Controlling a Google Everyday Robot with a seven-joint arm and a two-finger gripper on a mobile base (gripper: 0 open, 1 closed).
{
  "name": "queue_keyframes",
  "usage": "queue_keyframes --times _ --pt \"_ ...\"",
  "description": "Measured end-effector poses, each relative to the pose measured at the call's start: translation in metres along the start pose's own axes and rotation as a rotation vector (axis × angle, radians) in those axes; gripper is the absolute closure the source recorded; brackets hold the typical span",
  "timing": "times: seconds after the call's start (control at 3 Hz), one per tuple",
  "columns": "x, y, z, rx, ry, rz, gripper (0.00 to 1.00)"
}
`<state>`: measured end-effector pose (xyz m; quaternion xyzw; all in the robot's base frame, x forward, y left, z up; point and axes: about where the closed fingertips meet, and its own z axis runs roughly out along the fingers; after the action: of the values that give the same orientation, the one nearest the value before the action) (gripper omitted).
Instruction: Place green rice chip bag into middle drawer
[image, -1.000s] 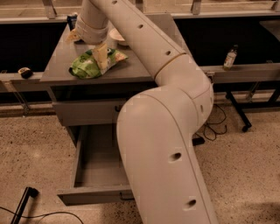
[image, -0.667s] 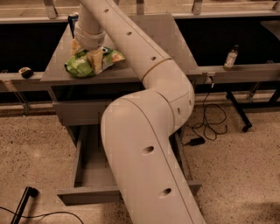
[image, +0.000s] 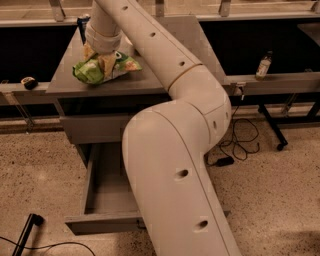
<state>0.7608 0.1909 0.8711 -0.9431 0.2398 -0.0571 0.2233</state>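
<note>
The green rice chip bag (image: 85, 73) lies crinkled on the grey cabinet top (image: 150, 82), near its left front corner. My gripper (image: 100, 64) comes straight down from the arm onto the middle of the bag and touches it. The bag rests on the top. The middle drawer (image: 107, 190) is pulled open at the bottom of the cabinet, and its tray shows nothing inside. Its low front panel (image: 100, 223) faces me, partly hidden by my arm.
A closed, taller-fronted drawer (image: 92, 129) sits above the open one. A blue can (image: 82, 21) stands at the back left of the cabinet top. A bottle (image: 263, 65) stands on the right ledge. Cables (image: 235, 145) lie on the floor at the right. A black stick (image: 27, 232) lies at the bottom left.
My gripper has shifted a little to the left and down onto the bag. The arm's elbow has swung left across the view. The bag stays in about the same place.
</note>
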Motion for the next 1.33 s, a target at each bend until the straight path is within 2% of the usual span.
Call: queue_keyframes --times 0.33,0.67,1.0,1.33 --pt "-0.009 0.010 -0.034 0.088 -0.039 0.060 1.00" --pt "-0.026 0.046 -0.047 0.093 -0.111 0.146 1.00" --pt "-0.056 0.100 -0.026 0.072 -0.222 0.297 1.00" --pt "-0.073 0.140 -0.035 0.071 -0.202 0.397 1.00"
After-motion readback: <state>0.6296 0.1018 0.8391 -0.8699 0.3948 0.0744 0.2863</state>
